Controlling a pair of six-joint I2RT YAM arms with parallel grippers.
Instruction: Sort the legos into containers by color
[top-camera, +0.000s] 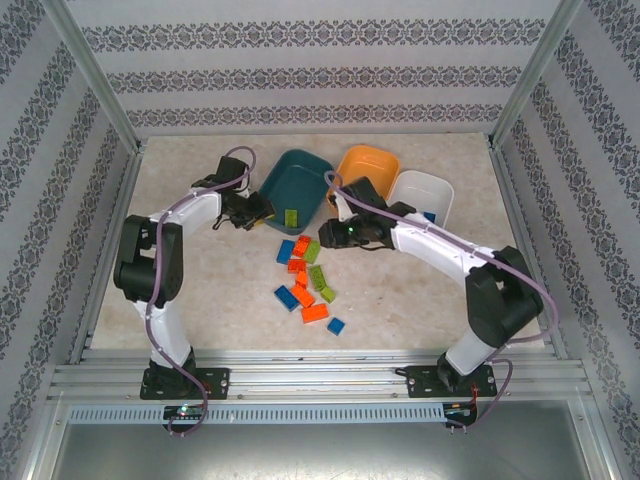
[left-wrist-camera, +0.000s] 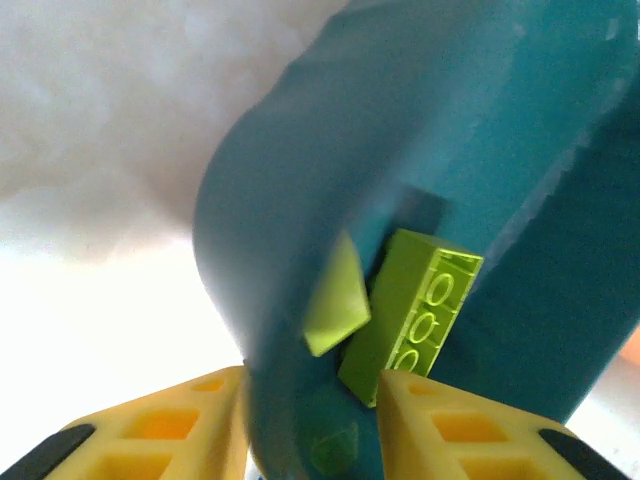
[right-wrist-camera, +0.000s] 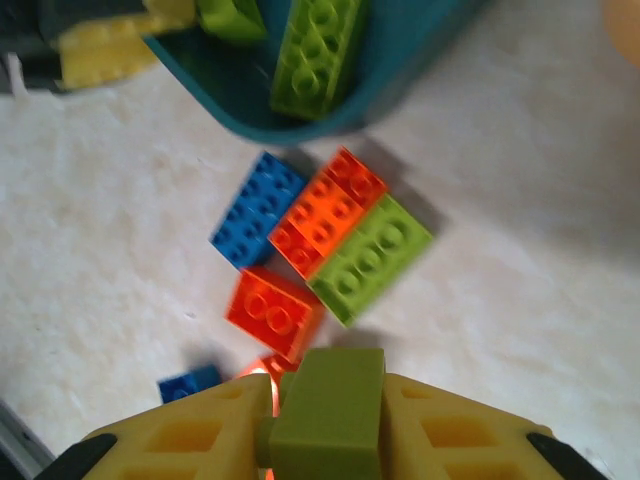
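Note:
Loose legos (top-camera: 305, 280) in orange, blue and lime green lie in a cluster mid-table. My right gripper (top-camera: 335, 233) hovers over them, shut on a lime green lego (right-wrist-camera: 328, 420). Below it I see a blue brick (right-wrist-camera: 258, 210), an orange brick (right-wrist-camera: 328, 212) and a green brick (right-wrist-camera: 372, 260). The dark teal container (top-camera: 300, 185) holds a green lego (top-camera: 291, 216), which also lies there in the left wrist view (left-wrist-camera: 415, 310). My left gripper (top-camera: 260, 212) is at that tray's near-left rim, its jaws (left-wrist-camera: 312, 385) apart with nothing gripped. A second green piece (left-wrist-camera: 338, 300) is blurred.
The orange container (top-camera: 368, 170) stands right of the teal one. The white container (top-camera: 422, 195) is further right with a blue brick (top-camera: 429, 215) in it. Metal frame rails run along the table's sides and near edge.

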